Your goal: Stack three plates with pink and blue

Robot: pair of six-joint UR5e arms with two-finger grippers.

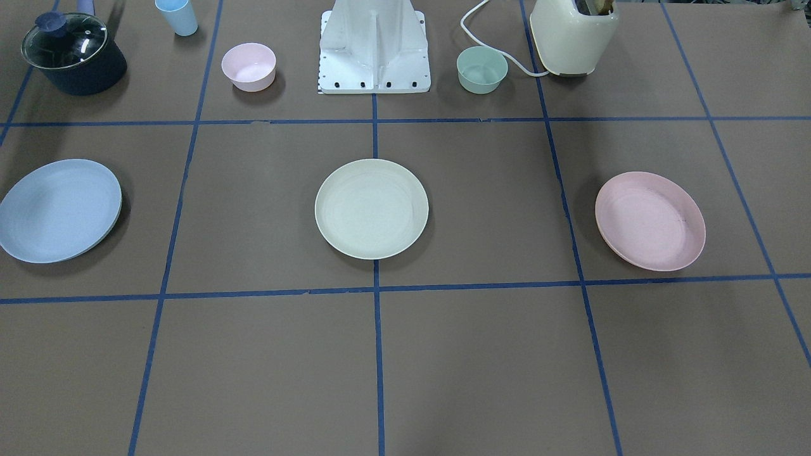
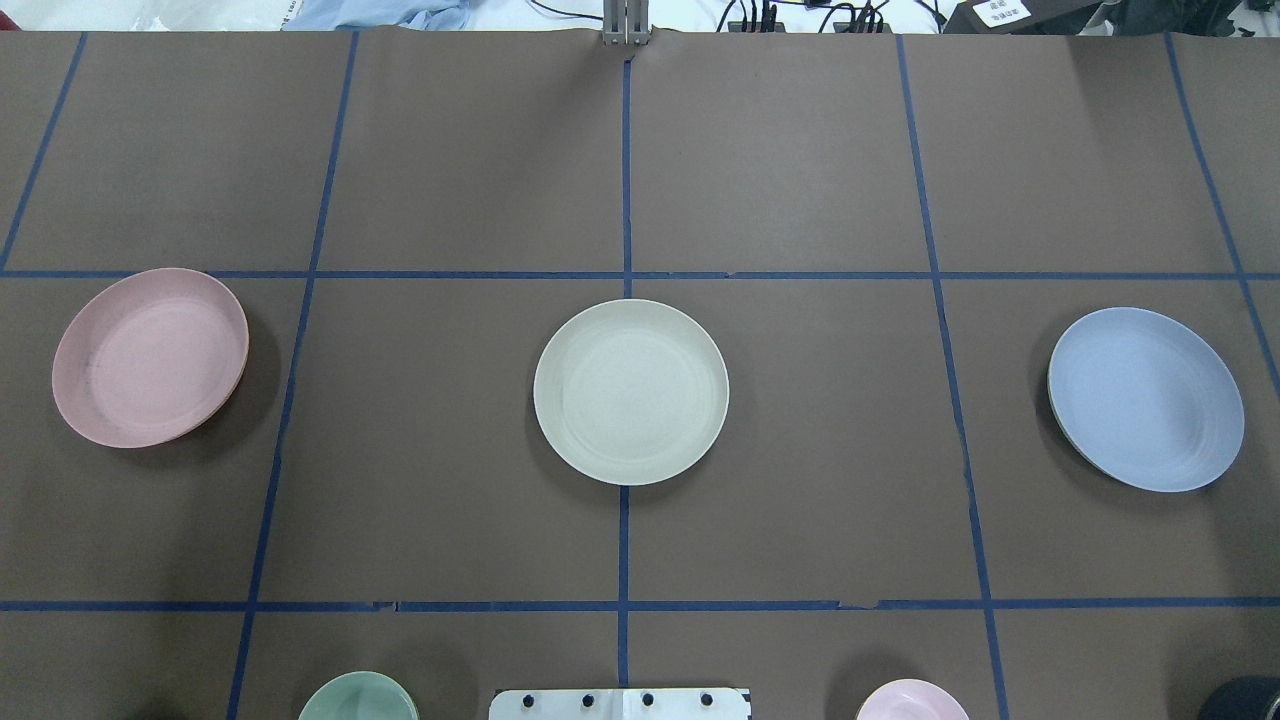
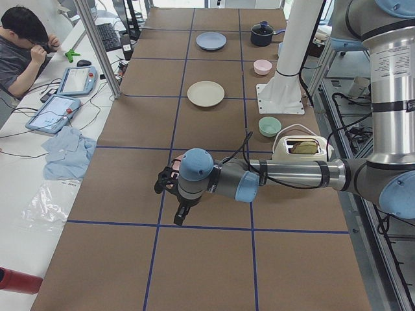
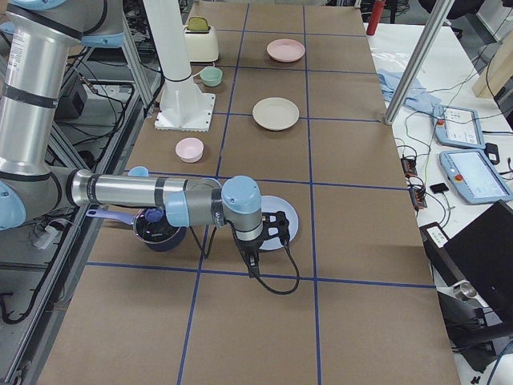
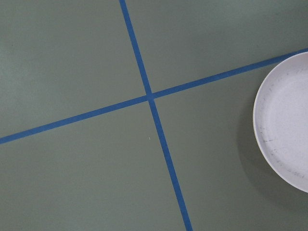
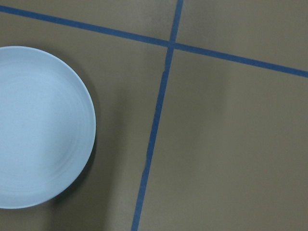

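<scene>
Three plates lie apart in a row on the brown table. The cream-white plate is in the middle, the pink plate on my left side, and the blue plate on my right side. My left gripper shows only in the exterior left view, hovering above the pink plate's spot and hiding that plate there. My right gripper shows only in the exterior right view, over the blue plate. Both are open. The left wrist view shows the pink plate's edge; the right wrist view shows the blue plate.
Near the robot base stand a small pink bowl, a mint-green bowl, a cream toaster, a light-blue cup and a dark lidded pot. An operator sits beside the table.
</scene>
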